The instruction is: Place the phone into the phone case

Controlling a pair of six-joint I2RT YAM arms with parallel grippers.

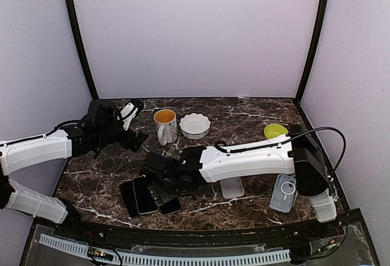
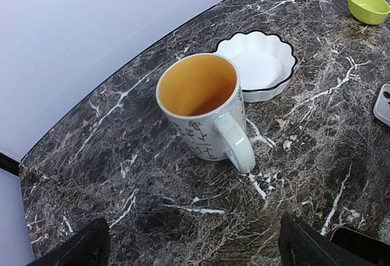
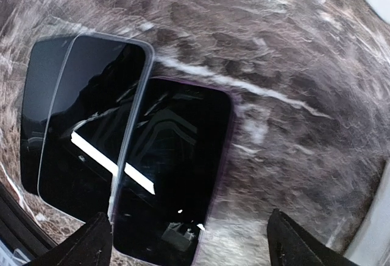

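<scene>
The right hand hangs low over a fan of phones in the lower left of the overhead view. Its fingers are spread wide with nothing between them. The step in hand looks like picking up one phone.

In the right wrist view a dark phone lies flat on the bench. A silver-edged phone overlaps its left side, and a third phone peeks out at the far left, under the silver-edged one.

I judge the silver-edged phone the best to take, since it seems to lie on top. The fingers should close across its narrow width, where its raised edge gives them something to catch. The glass looks slick, so a square, centred grip matters, and the lift should go straight up so the neighbours are not dragged.

The phone case lies flat at the lower right of the overhead view, well apart from the phones, with nothing in it. A clear piece, perhaps another case, lies between them.

The left hand is open and holds nothing, at the upper left of the bench. Before it stands a mug, upright and empty, orange on the inside. Just beside the mug is an empty white bowl. A green bowl sits in the upper right corner, with nothing visible in it.
</scene>
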